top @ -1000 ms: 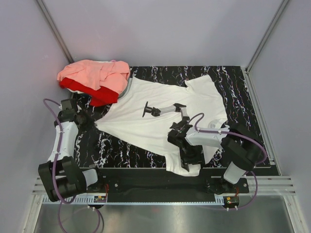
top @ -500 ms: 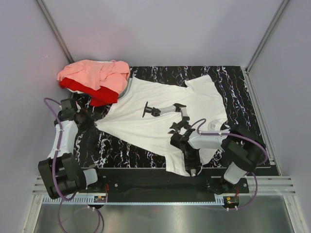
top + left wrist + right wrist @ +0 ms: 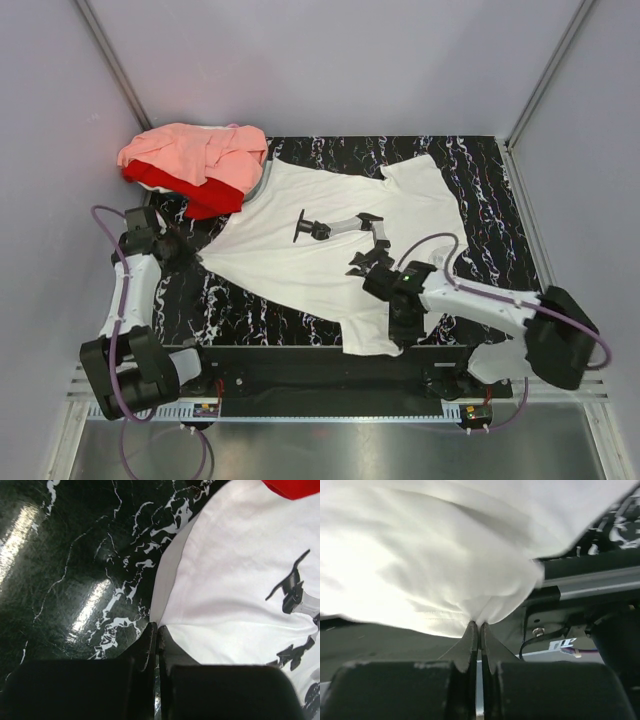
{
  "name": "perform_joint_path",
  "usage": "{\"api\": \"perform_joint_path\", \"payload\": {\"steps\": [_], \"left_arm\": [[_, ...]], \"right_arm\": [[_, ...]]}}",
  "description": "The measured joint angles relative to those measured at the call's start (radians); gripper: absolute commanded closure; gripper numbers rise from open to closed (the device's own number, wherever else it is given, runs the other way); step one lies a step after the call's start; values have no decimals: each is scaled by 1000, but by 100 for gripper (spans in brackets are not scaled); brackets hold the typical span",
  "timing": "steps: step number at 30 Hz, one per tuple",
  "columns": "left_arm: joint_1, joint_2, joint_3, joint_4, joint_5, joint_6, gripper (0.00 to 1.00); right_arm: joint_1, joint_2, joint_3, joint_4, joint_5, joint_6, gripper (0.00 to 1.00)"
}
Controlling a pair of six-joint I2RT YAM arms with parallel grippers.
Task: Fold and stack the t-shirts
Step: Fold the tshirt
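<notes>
A white t-shirt (image 3: 320,235) with a black graphic print lies spread on the black marbled table (image 3: 240,310). My left gripper (image 3: 192,256) is shut on the shirt's left corner, and in the left wrist view its tips (image 3: 157,628) pinch the white cloth (image 3: 240,580). My right gripper (image 3: 397,335) is shut on the shirt's near hem. Seen from the right wrist, the cloth (image 3: 445,555) bunches into the shut tips (image 3: 479,625). A salmon-pink t-shirt (image 3: 195,150) lies crumpled on a red t-shirt (image 3: 212,205) at the back left.
The pink and red pile overlaps the white shirt's bottom end. A metal rail (image 3: 320,405) runs along the near table edge, just below the right gripper. Grey walls enclose the table on three sides. Purple cables loop from both arms.
The right gripper has gone from open to shut on the near hem. The right arm's elbow has swung out to the right. The left gripper has held its grip in place.
</notes>
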State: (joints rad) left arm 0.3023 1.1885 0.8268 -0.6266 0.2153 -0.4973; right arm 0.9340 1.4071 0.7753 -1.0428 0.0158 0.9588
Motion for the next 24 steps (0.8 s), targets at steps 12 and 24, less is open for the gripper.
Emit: {"api": "perform_joint_path", "payload": {"steps": [12, 24], "left_arm": [[-253, -218, -4, -150, 6, -16, 100], [-378, -322, 30, -408, -91, -14, 100]], "right_arm": [[0, -525, 322, -254, 335, 292, 100], [1, -716, 451, -315, 462, 335, 100]]}}
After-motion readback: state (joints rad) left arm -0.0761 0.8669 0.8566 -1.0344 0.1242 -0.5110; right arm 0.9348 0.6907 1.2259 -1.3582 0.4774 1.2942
